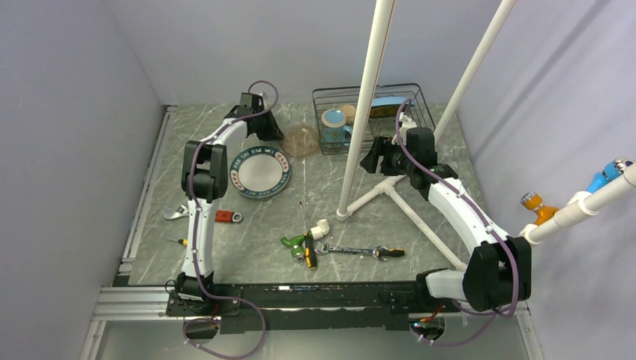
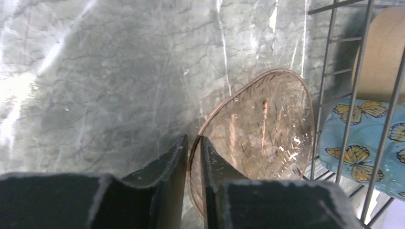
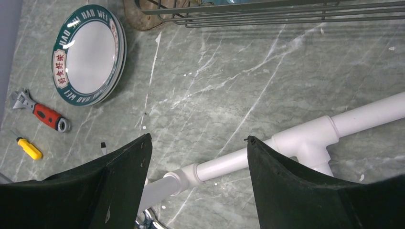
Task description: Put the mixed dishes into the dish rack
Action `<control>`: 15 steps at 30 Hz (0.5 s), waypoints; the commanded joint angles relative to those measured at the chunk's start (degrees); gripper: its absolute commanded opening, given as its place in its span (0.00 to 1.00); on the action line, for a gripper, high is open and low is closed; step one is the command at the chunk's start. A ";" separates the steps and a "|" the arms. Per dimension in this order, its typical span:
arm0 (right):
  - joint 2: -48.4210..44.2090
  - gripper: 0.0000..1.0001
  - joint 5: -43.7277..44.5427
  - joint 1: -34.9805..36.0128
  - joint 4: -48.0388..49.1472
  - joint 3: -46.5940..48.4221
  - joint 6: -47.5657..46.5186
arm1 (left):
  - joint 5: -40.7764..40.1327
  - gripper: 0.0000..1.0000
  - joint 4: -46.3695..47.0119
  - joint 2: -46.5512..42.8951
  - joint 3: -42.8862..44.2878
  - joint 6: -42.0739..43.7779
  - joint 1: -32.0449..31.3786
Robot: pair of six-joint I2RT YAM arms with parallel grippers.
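Observation:
A translucent, pinkish bowl (image 1: 301,141) (image 2: 267,129) lies tipped on the marble table just left of the black wire dish rack (image 1: 421,101) (image 2: 329,71). My left gripper (image 1: 274,133) (image 2: 193,139) is shut on the bowl's near rim, one finger inside and one outside. In the rack stand a teal butterfly mug (image 1: 335,126) (image 2: 358,143), a light-blue plate (image 1: 386,106) and a tan dish (image 2: 382,52). A white plate with a dark green rim (image 1: 259,172) (image 3: 88,55) lies flat further left. My right gripper (image 1: 370,159) (image 3: 198,139) hangs open and holds nothing, above the white pipe in front of the rack (image 3: 267,14).
A white pipe frame (image 1: 367,112) (image 3: 305,138) rises in front of the rack, its feet spreading over the table. A red-handled wrench (image 1: 223,216) (image 3: 47,116), a small yellow screwdriver (image 3: 28,149) and a cluster of tools (image 1: 309,247) lie nearer the arm bases.

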 commanded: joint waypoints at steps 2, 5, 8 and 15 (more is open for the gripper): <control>-2.02 0.75 -0.19 -0.23 0.59 0.09 -0.59 | -2.82 0.15 -0.19 0.62 1.54 -1.13 1.05; -1.68 0.75 -0.50 -0.30 0.06 0.56 -0.44 | -2.23 0.04 0.47 -0.10 2.20 -2.17 2.35; -2.05 0.75 -0.52 -0.25 0.07 0.52 -0.31 | -1.01 0.00 1.79 -1.27 3.11 -3.41 3.84; -2.93 0.75 1.45 -0.27 -0.54 0.44 0.69 | 0.50 0.00 1.80 -9.86 1.99 -5.48 8.74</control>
